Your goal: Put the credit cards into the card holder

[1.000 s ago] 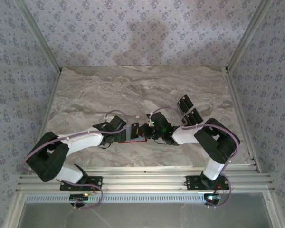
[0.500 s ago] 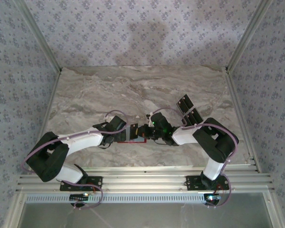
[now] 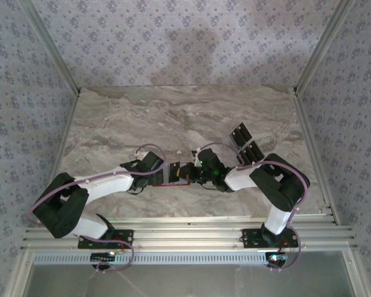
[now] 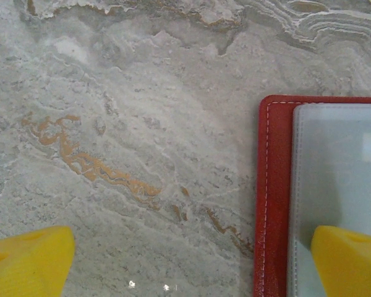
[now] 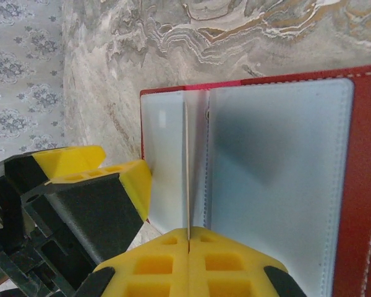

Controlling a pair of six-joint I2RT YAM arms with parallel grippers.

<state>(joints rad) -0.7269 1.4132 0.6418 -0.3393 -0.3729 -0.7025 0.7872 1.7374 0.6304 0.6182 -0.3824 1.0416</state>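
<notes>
One thin card [image 5: 187,173], clenched edge-on in the right hand [image 5: 188,240], could buckle against the red folding holder [image 5: 366,185] at twelve o'clock; left hand [image 4: 185,266] released.

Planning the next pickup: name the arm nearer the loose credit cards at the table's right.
Right. Right arm passes just beside the credit cards; left arm lies farther left, at the card holder.

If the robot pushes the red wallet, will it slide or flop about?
The red wallet lies flat and open on the smooth marble table, so it would probably slide rather than tip. It looks soft and stitched, so it likely bends if lifted by one edge. The thin leaf pinched upright in the right gripper seems stiff.
</notes>
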